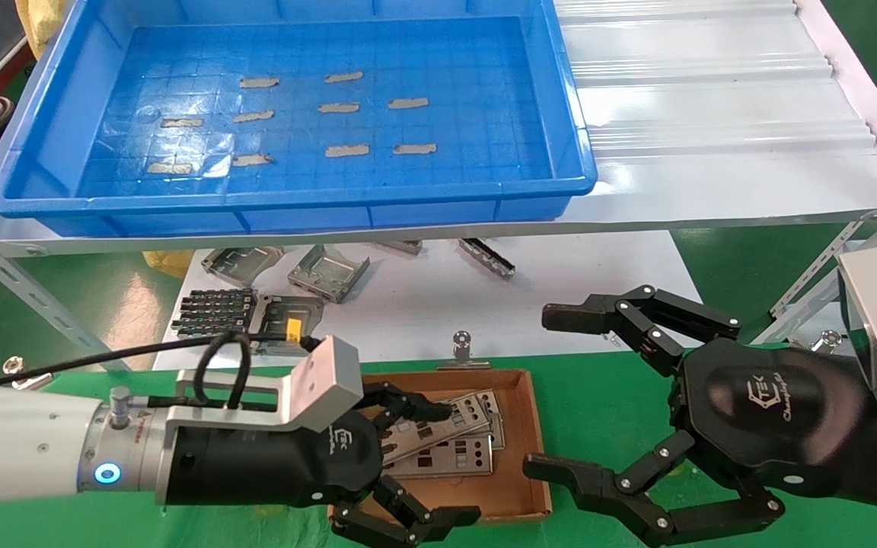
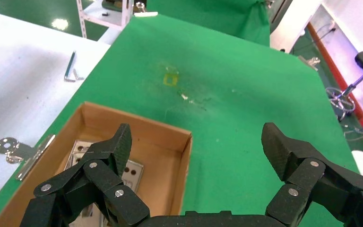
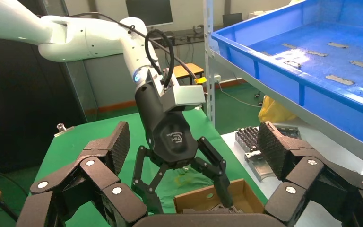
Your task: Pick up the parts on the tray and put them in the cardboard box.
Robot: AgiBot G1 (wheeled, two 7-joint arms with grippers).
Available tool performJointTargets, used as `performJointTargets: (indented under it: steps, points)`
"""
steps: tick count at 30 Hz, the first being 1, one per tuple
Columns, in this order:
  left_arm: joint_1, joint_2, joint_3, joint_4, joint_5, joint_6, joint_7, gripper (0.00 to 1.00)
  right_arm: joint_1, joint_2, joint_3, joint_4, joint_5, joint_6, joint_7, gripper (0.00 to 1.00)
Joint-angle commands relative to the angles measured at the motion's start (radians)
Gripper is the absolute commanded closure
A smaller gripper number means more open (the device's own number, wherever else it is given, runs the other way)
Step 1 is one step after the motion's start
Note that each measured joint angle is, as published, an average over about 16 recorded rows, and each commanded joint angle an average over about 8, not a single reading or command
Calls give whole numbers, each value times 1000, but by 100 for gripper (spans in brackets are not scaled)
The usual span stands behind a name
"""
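Head view, lower centre: I see the parts [image 1: 442, 441], thin punched metal plates, lying overlapped inside the cardboard box [image 1: 518, 487] on the green cloth [image 1: 606, 411]. My left gripper [image 1: 431, 468] sits over the box with its fingers spread wide, grasping nothing; one fingertip lies above the plates, the other at the box's near edge. Whether the tip touches a plate I cannot tell. My right gripper [image 1: 553, 392], lower right, hangs beside the box, released and empty. Across the upper left, the blue tray [image 1: 575, 144] on its rack shows only beige tape strips [image 1: 347, 151] on its floor. Between tray and box, folded grey brackets [image 1: 328, 272] rest on the white surface [image 1: 598, 266].
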Motion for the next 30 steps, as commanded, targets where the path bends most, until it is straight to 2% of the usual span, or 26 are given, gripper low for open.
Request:
performJointTargets:
  steps: [1,30]
  points:
    - [-3,1,6,-2,15,-6,-3,0,0,0,0,0,0,0,0,0]
    - [92,-110,-224,-24,-124,139,74,0,0,0,0,0,0,0,0,0]
